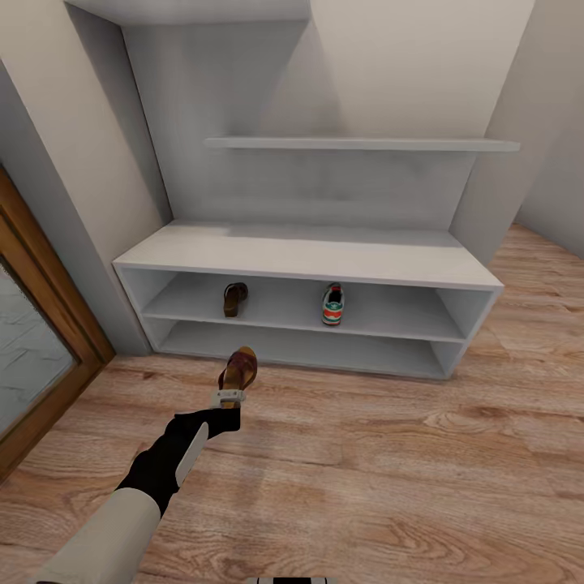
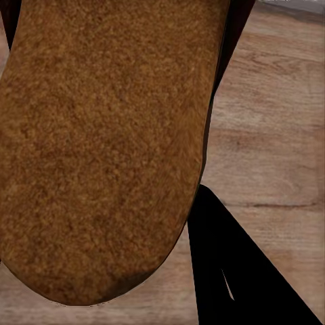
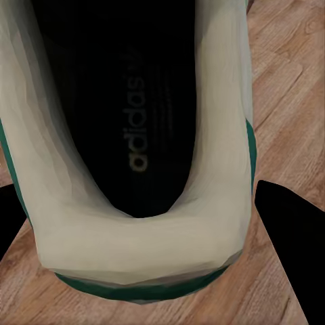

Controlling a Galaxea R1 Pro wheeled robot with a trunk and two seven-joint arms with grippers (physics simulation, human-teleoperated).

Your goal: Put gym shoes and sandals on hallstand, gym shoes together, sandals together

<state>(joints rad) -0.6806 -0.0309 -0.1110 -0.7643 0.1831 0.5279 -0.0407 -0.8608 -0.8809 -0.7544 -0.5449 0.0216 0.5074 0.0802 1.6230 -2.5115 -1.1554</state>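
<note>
The pale grey hallstand stands against the wall ahead. On its middle tier lie one brown sandal and one white gym shoe with green stripes, well apart. My left gripper is shut on the heel of the second sandal, held above the corridor floor just in front of the rack's lower left. In the left wrist view that sandal's suede sole is close up, beside a black finger. The right wrist view shows the second gym shoe between black fingers, heel toward the camera.
A wood-framed glass door lines the left wall. A floating shelf hangs above the bench top. The rack's bottom tier and bench top hold nothing. Open plank floor stretches to the right.
</note>
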